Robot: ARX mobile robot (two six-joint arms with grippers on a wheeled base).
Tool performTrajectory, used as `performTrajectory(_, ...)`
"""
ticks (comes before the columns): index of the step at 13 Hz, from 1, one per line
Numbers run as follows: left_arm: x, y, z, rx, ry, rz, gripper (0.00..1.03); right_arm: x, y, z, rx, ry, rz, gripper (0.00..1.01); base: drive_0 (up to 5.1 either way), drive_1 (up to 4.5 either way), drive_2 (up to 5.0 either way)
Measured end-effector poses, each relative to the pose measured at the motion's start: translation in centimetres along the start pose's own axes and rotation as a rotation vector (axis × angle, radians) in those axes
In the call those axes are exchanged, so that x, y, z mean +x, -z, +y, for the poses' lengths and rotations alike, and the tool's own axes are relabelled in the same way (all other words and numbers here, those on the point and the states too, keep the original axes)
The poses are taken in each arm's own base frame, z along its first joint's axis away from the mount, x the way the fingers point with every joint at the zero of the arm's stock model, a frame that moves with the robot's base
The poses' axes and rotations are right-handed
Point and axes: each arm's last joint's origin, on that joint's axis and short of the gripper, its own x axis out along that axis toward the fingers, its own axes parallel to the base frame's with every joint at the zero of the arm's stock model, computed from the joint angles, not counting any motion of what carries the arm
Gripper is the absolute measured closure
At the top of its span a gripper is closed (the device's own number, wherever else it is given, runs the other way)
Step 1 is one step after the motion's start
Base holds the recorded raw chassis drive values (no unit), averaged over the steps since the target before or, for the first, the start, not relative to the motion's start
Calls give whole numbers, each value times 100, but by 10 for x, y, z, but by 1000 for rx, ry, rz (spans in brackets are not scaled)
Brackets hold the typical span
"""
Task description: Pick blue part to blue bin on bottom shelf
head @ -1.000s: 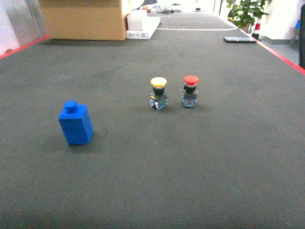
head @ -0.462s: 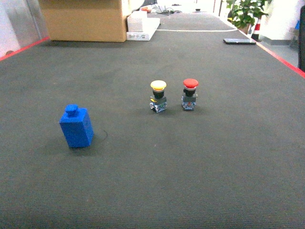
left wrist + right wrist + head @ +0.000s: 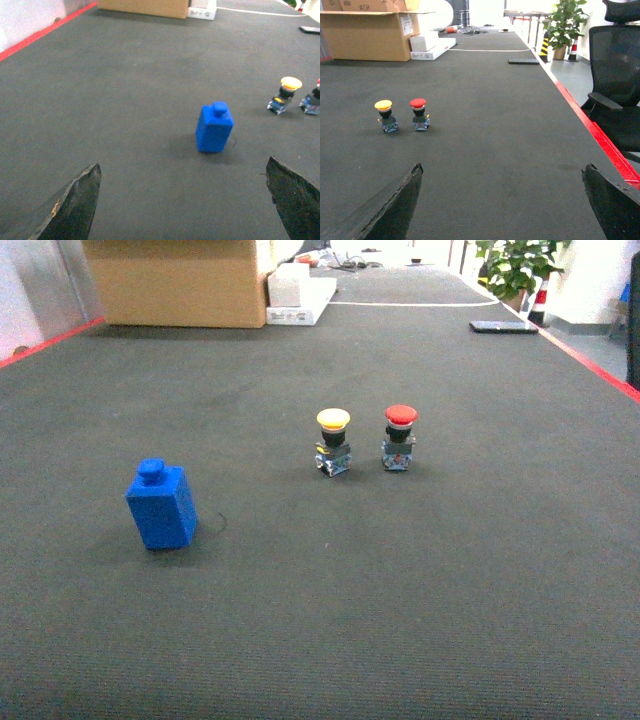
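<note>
Dark mat (image 3: pixel 420 580) fills the frame, red edge strips at upper left and upper right, cardboard box (image 3: pixel 175 280) at the top left edge. Blue part (image 3: pixel 161 505) stands upright at left centre, well apart from yellow button (image 3: pixel 333 440) and red button (image 3: pixel 400 436) near centre. Left gripper (image 3: pixel 182 200) fingers spread wide, part between and beyond them; right gripper (image 3: pixel 502 200) likewise spread, holding nothing.

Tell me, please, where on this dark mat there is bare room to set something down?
The mat is bare between the blue part and the yellow button, and across the whole near strip. Right of the red button it is bare too. Only the gap between the two buttons is tight.
</note>
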Motion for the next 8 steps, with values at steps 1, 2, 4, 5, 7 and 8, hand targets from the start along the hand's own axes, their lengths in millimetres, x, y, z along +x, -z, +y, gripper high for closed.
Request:
performTrajectory(1, 18, -12, -9, 28, 56, -23, 5, 0, 0, 0, 0, 0, -1, 3, 0, 0, 0)
performTrajectory(2, 40, -22, -18, 54, 99, -51, 5, 0, 0, 0, 0, 0, 0, 3, 0, 0, 0)
performTrajectory(4, 105, -17, -40, 97, 131, -26, 5, 0, 0, 0, 0, 0, 0, 3, 0, 0, 0)
performTrajectory(5, 127, -4, -46, 108, 139, 27, 5, 0, 0, 0, 0, 0, 0, 3, 0, 0, 0)
performTrajectory(7, 156, 19, -57, 127, 154, 118, 5, 0, 0, 0, 0, 0, 0, 3, 0, 0, 0)
performTrajectory(8, 167, 21, -62, 129, 160, 121, 5, 0, 0, 0, 0, 0, 0, 3, 0, 0, 0)
